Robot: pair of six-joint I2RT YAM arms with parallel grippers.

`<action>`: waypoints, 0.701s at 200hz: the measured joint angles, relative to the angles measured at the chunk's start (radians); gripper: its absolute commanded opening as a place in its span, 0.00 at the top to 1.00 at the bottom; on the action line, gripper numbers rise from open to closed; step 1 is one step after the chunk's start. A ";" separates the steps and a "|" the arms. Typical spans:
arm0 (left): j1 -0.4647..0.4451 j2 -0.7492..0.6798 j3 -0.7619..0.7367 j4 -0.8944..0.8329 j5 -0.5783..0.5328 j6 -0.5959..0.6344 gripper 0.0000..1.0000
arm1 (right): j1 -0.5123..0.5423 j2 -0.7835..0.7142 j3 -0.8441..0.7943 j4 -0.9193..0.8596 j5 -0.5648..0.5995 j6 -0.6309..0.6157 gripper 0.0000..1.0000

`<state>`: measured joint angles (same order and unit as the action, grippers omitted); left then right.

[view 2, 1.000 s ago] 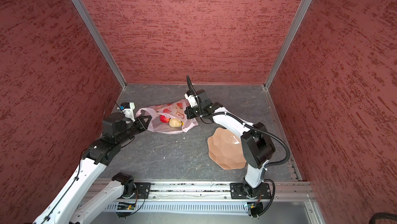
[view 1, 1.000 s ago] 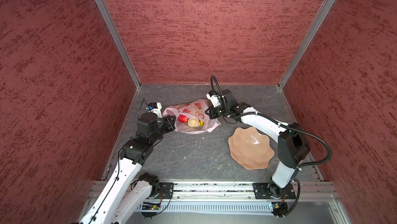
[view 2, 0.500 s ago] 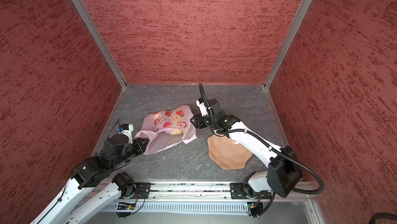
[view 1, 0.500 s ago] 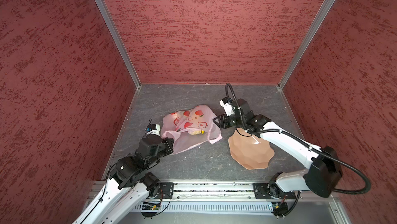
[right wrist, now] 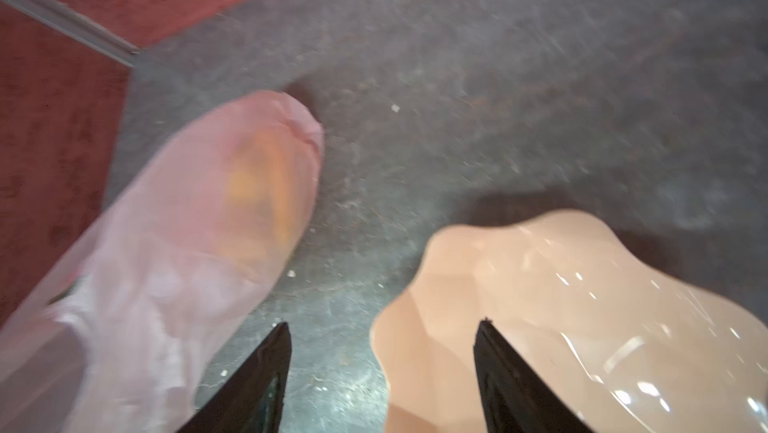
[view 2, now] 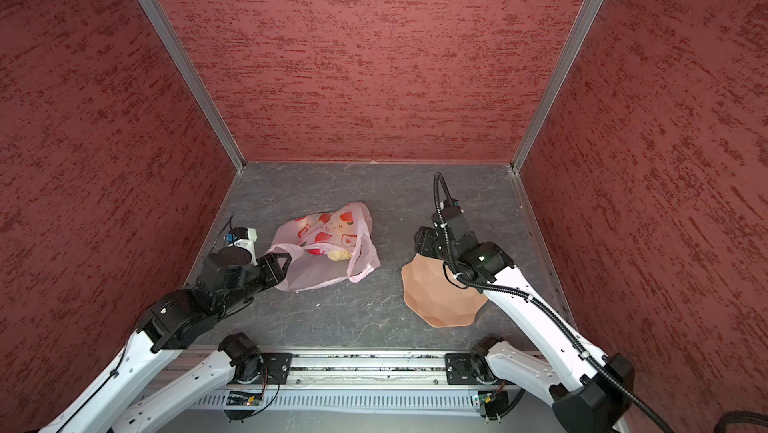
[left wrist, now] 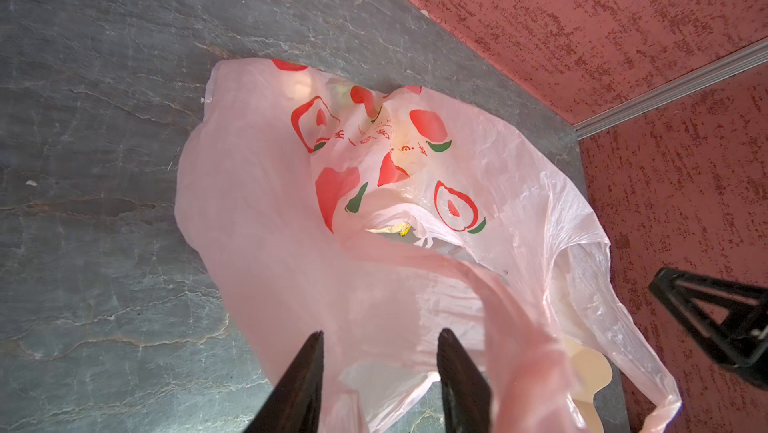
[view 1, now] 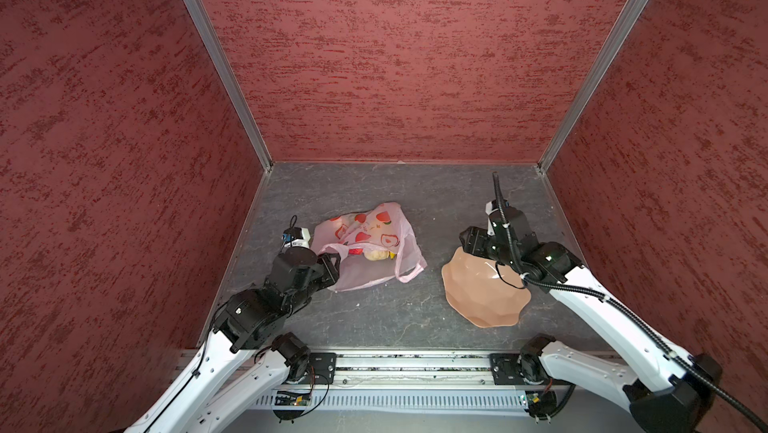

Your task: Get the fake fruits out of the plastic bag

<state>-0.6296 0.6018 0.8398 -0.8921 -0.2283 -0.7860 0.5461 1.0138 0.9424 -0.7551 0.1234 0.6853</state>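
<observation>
The plastic bag (view 1: 376,273) (view 2: 320,273), pale pink with red print, stands bulging on the grey floor left of the middle. Fake fruits show at its mouth: a beige lumpy one (view 1: 376,254) (view 2: 340,254) and a red one (view 1: 355,250). A yellow bit (left wrist: 401,228) shows in the left wrist view. My left gripper (view 1: 332,262) (view 2: 283,262) (left wrist: 380,339) is open at the bag's left handle, with loose film between its fingers. My right gripper (view 1: 467,239) (view 2: 422,241) (right wrist: 382,331) is open and empty above the bowl's rim, clear of the bag (right wrist: 166,244).
A peach scalloped bowl (view 1: 482,298) (view 2: 436,302) (right wrist: 540,306) lies right of the bag, under the right arm. Red textured walls close in the back and both sides. A metal rail (view 1: 415,362) carrying both arm bases runs along the front edge.
Both grippers have opened and let go of the bag, which still stands up, bulging. The right gripper has pulled away to the right, over the bowl. The left arm has drawn back.
</observation>
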 measured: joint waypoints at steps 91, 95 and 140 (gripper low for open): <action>0.000 0.027 0.000 0.033 -0.010 0.040 0.51 | -0.010 -0.272 -0.233 -0.356 0.118 0.425 0.28; 0.000 0.027 0.000 0.033 -0.011 0.041 0.51 | -0.010 -0.272 -0.231 -0.371 0.126 0.441 0.28; 0.000 0.020 -0.005 0.041 -0.015 0.043 0.50 | -0.010 -0.272 -0.239 -0.470 0.163 0.534 0.24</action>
<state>-0.6296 0.6220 0.8345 -0.8513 -0.2436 -0.7433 0.5365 0.7422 0.7036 -1.2247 0.2859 1.2194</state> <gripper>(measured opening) 0.497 0.754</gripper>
